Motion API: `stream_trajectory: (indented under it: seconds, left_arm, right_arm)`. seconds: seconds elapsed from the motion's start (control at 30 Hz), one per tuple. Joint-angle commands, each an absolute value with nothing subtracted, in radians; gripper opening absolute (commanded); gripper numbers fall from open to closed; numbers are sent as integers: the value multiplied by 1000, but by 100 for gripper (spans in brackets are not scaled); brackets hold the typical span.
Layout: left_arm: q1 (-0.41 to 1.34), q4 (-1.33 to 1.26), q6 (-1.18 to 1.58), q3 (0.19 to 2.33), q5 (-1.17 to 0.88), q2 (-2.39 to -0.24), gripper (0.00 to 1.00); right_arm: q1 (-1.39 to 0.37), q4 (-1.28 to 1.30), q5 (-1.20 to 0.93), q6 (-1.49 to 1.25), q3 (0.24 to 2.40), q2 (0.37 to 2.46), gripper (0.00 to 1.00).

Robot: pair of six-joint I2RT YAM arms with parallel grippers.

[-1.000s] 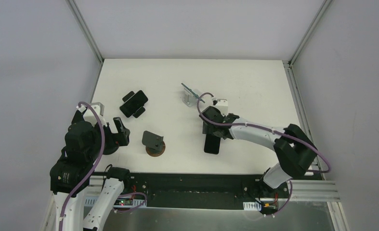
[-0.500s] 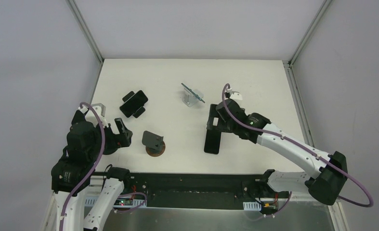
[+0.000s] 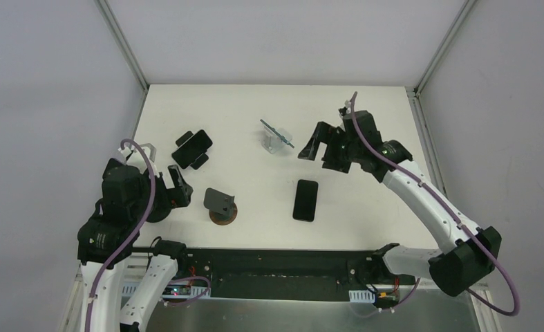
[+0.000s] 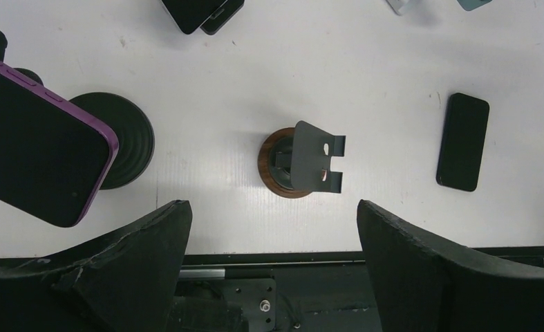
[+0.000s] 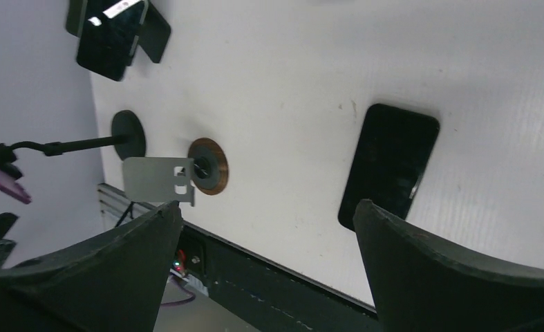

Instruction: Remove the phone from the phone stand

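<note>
A black phone (image 3: 305, 200) (image 4: 462, 142) (image 5: 390, 162) lies flat on the white table, apart from every stand. To its left is an empty grey phone stand (image 3: 220, 203) (image 4: 314, 162) (image 5: 157, 178) on a round wooden base. My right gripper (image 3: 317, 145) (image 5: 269, 207) hangs open above the table, behind and to the right of the phone, holding nothing. At the left, just left of the empty stand, my left gripper (image 3: 174, 188) (image 4: 272, 214) is also open and empty.
A purple-edged phone (image 4: 34, 149) sits on a stalk with a black round base (image 4: 120, 142) beside my left gripper. Another dark phone rests on a black stand (image 3: 192, 149) at the back left. A silver stand (image 3: 276, 136) holds a thin slab at the back centre.
My right gripper has let go of the black phone, opened wider and risen. The phone stays flat where it was. The left arm barely shifted.
</note>
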State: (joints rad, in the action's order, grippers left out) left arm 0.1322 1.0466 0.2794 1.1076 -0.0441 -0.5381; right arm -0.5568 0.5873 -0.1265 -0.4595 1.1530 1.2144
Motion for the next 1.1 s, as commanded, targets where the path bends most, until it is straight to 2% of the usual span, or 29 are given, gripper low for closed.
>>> stream_trajectory:
  seconds: [0.0, 0.3, 0.63, 1.07]
  left_arm:
    - [141, 1045, 262, 1156, -28, -577, 92]
    - [139, 1039, 232, 1161, -6, -593, 92]
    - [140, 1037, 235, 1149, 31, -602, 93]
    - [140, 1038, 228, 1156, 23, -589, 93]
  right_arm:
    - [-453, 480, -412, -480, 1248, 1320, 99]
    - [-293, 465, -647, -476, 1470, 1679, 99]
    - [-258, 440, -806, -315, 1665, 1969, 99]
    - [-254, 150, -853, -407, 1631, 2114, 99]
